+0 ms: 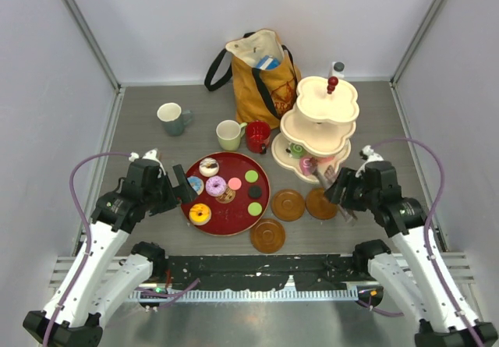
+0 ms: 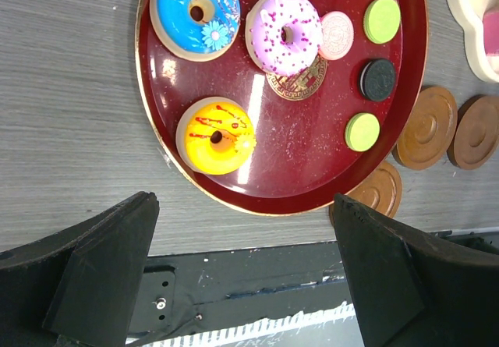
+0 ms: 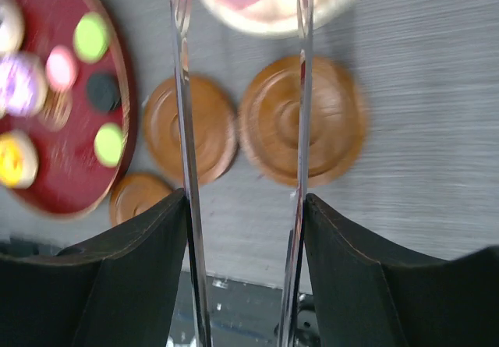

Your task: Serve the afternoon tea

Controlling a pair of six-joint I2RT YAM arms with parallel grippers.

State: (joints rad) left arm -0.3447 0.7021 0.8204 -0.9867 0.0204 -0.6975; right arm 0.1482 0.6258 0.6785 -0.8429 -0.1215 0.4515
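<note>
Several toy donuts, among them a yellow donut (image 2: 217, 136) and a purple donut (image 2: 286, 31), lie with macarons (image 2: 362, 131) on the big red tray (image 1: 238, 207). My left gripper (image 2: 243, 203) hovers open over the tray's near-left rim, holding nothing. My right gripper (image 3: 245, 197) holds metal tongs (image 3: 184, 90), whose two blades reach over the brown saucers (image 3: 327, 121) toward the cream stand (image 1: 320, 125). A green and a pink sweet (image 1: 308, 164) sit on the stand's bottom tier. The grey-green mug (image 1: 171, 118), pale green mug (image 1: 228, 135) and red mug (image 1: 257, 136) stand behind the tray.
A mustard-yellow tote bag (image 1: 261, 70) stands at the back between the mugs and the stand. A third saucer (image 1: 267, 235) lies near the front edge by the black base rail (image 1: 257, 273). Grey walls enclose the table on three sides.
</note>
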